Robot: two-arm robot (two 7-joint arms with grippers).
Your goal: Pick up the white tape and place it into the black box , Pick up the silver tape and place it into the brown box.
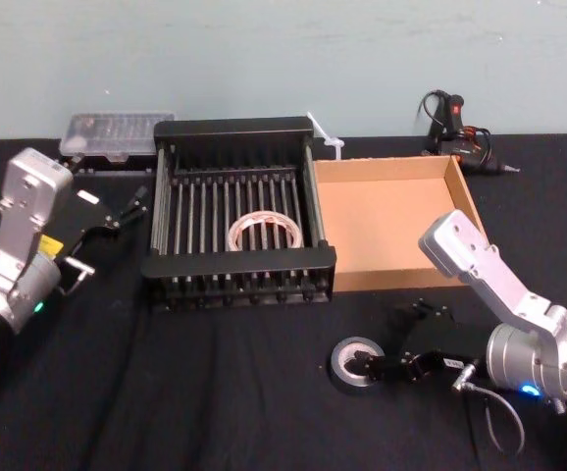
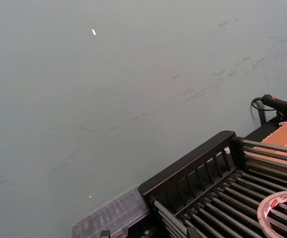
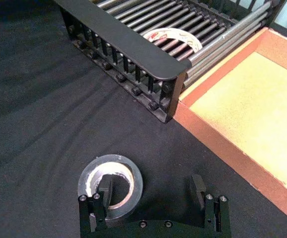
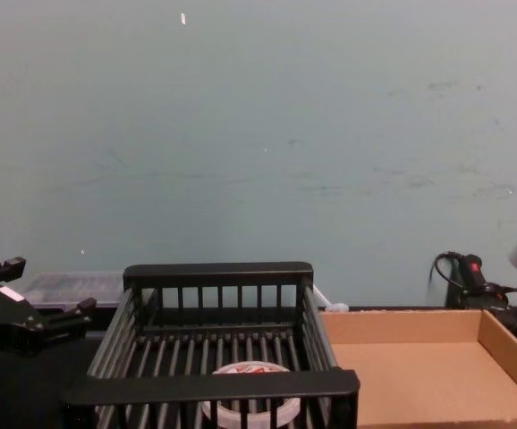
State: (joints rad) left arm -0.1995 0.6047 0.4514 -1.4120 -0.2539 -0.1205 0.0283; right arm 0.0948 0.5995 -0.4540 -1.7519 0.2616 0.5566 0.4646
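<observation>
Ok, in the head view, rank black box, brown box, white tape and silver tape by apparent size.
Largest first:
black box
brown box
white tape
silver tape, slightly smaller-looking despite being nearer the camera

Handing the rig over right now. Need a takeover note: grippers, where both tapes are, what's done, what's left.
Left gripper: open, idle, left of the black box.
Right gripper: open, still above the silver tape, one finger over the roll, not yet in its core; not yet closed.
White tape: lying flat in the black box. Done.
Silver tape: on the table in front of the brown box.
Left: close on the silver tape, lift it, put it in the brown box.
</observation>
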